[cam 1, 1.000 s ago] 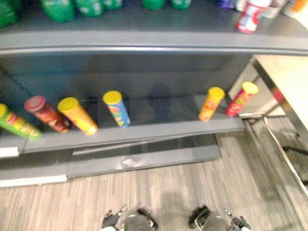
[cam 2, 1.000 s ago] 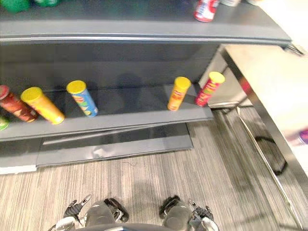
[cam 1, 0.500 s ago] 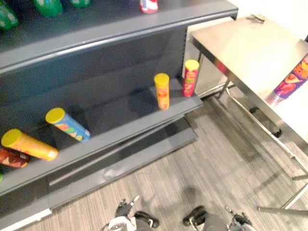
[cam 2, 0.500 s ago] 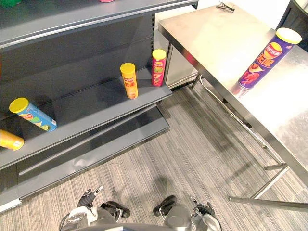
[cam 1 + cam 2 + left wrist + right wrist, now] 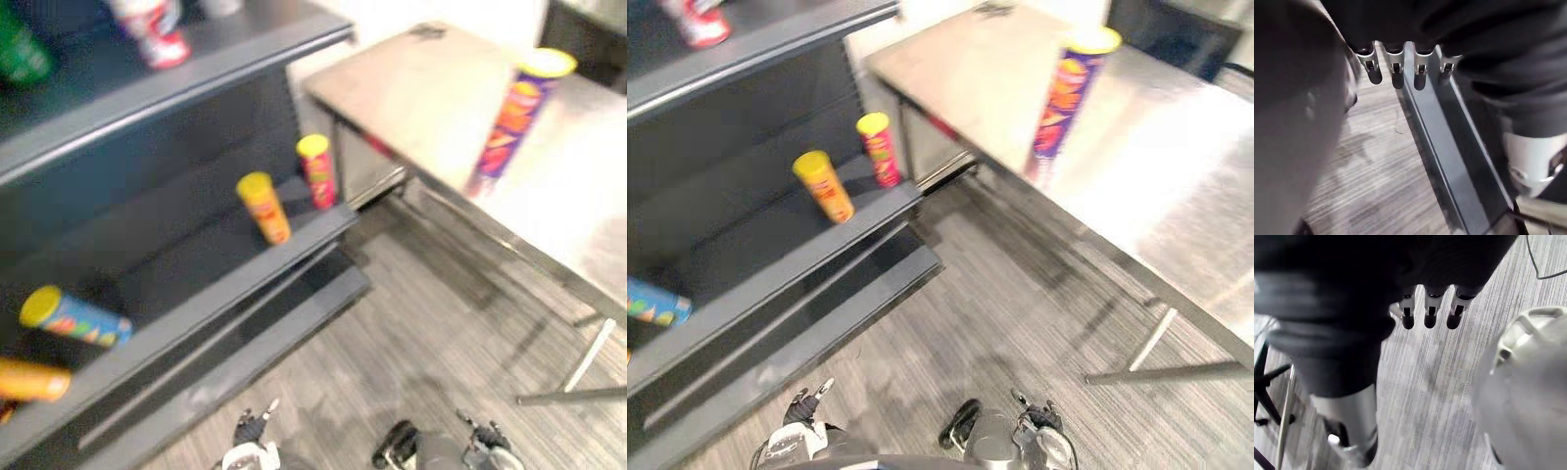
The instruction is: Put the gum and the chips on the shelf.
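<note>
The chips, a purple can (image 5: 514, 113) with a yellow lid, stand upright on the steel counter (image 5: 421, 108), well apart from the shelf (image 5: 196, 313) and touched by neither hand. The counter stands to the right of the shelf, with its near corner just beside the shelf's right end.

On the shelf's lower board a yellow can (image 5: 265, 208) and a red can (image 5: 317, 171) stand upright near the right end, close to each other but apart, the red one farther back and nearer the counter. Farther left a blue can (image 5: 73, 318) stands upright, and an orange can (image 5: 29, 380) stands at the picture's edge (partly cut off there). On the upper board are a red-and-white can (image 5: 157, 29) and, left of it, a green bottle (image 5: 20, 49).

The left robot hand (image 5: 1396, 68) hangs with its fingers straight and loose, grasping nothing; past them lie the striped grey floor (image 5: 1376, 161) and the shelf's low base board. The right robot hand (image 5: 1430, 313) also hangs with relaxed, straight fingers over the floor, and it too is empty.
</note>
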